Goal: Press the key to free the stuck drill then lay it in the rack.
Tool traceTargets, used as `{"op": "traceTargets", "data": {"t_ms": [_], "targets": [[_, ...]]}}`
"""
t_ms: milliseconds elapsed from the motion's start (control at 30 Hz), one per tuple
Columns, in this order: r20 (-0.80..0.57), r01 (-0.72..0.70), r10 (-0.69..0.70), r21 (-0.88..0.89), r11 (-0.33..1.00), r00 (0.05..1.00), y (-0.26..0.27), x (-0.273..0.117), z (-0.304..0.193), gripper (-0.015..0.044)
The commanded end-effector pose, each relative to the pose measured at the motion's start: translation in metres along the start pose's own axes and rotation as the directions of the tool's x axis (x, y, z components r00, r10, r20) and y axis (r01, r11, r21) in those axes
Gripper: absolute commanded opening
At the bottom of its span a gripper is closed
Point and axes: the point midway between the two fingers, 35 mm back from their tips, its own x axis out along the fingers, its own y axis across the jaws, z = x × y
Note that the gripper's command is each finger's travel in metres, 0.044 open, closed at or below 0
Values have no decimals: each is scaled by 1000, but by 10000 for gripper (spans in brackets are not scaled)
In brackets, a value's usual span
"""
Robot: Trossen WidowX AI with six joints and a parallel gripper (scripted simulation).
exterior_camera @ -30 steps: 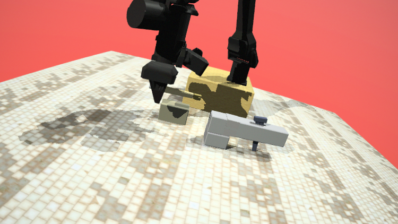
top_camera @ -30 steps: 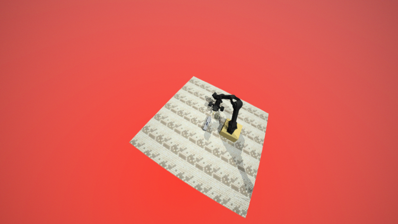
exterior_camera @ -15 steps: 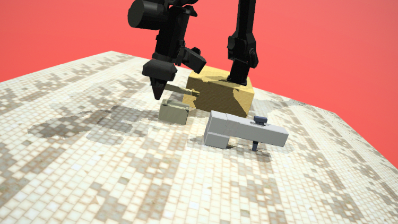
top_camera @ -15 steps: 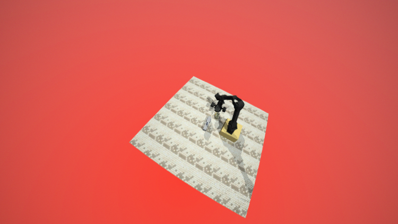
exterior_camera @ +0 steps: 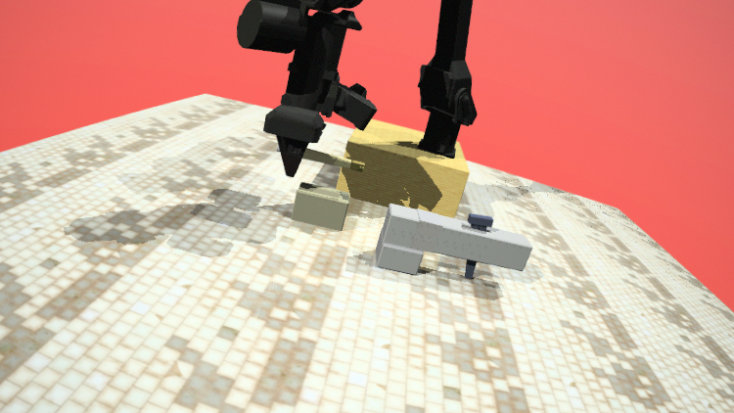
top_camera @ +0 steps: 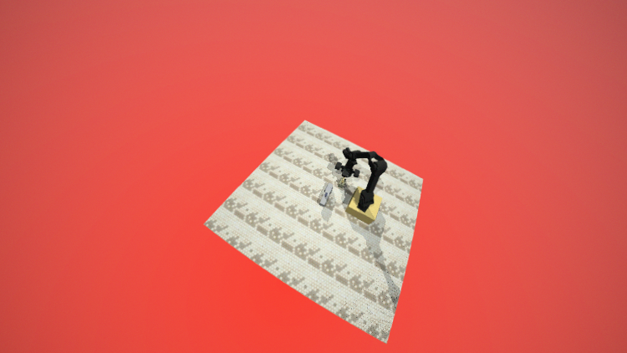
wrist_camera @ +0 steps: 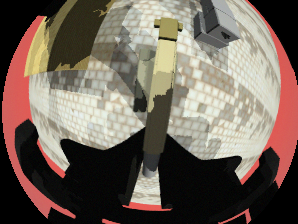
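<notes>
Pale tiled surface amid red surroundings

Black all over, this jointed robot arm — and under it a yellow box-shaped base! Pale grey on the long overhanging block, dark slate-blue on its small pin. Cream tiles blotched grey-brown across the square mat — vivid red all around.

In your exterior view, the grey blocky housing stands on the tiled mat, right of and nearer than the small khaki block. Your yellow box-shaped base lies just behind both; the dark-blue key sits in the housing.
</notes>
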Motion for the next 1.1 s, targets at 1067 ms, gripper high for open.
{"op": "traceTargets", "data": {"t_ms": [1067], "targets": [[0, 5, -5, -1, 1000, 1000, 5, 43, -2, 0]]}}
